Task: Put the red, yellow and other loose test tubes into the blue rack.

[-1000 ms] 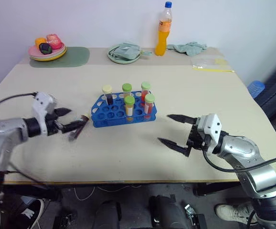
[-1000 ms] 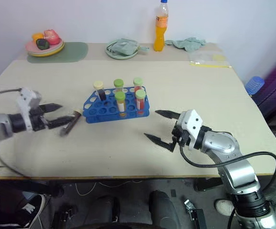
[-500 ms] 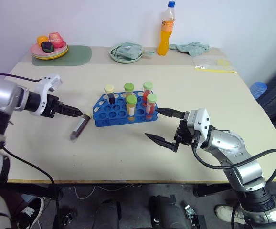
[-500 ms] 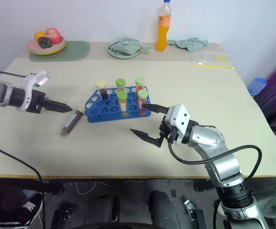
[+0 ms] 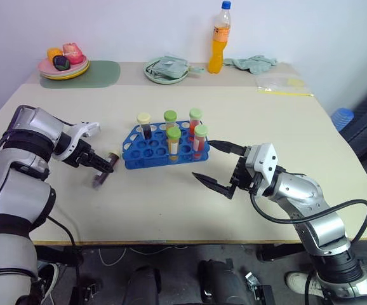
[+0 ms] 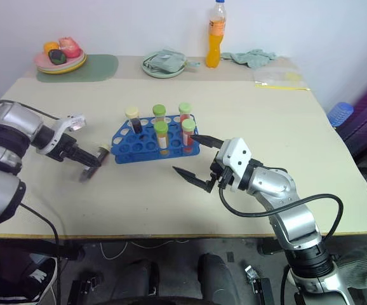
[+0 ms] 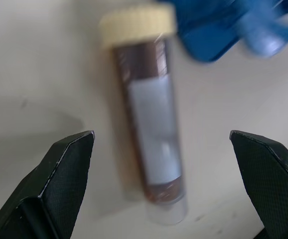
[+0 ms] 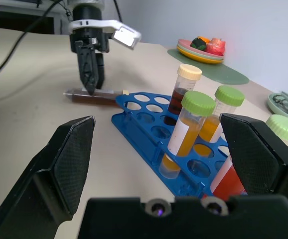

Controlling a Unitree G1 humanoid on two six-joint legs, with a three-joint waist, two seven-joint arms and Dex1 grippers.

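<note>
**Left gripper over the loose dark tube, jaws wide, no contact**

Table (image 5: pixel 266 210) state: the blue rack (image 5: pixel 146 151) sits mid-table and holds five upright tubes. Far row, left to right: dark tube with cream cap (image 5: pixel 144 124), yellow one with green cap (image 5: pixel 169 118), red one with green cap (image 5: pixel 195 118). Near row: yellow tube with green cap and white label (image 5: pixel 173 142), red tube with green cap (image 5: pixel 200 137).

One tube is outside the rack: the loose dark tube (image 5: pixel 103 170), cream cap, white label, lying flat on the table just left of the rack, cap end toward the rack's left corner. Cap is close to the rack edge; can't tell if they touch.

Left gripper (image 5: pixel 105 163) points steeply down right over that tube. In the left wrist view the fingers (image 7: pixel 64 172) are spread wide on either side of the tube (image 7: pixel 151 144), clear gap both sides, so nothing is grasped.

Right gripper (image 5: pixel 214 165) is near and right of the rack, roughly level, pointing left toward it. Fingers spread wide, empty, apart from the rack.

Far edge: plate with fruit (image 5: pixel 63 67) far left, green plate with cloth (image 5: pixel 166 70), orange drink bottle (image 5: pixel 219 39), crumpled cloth (image 5: pixel 252 63).
</note>
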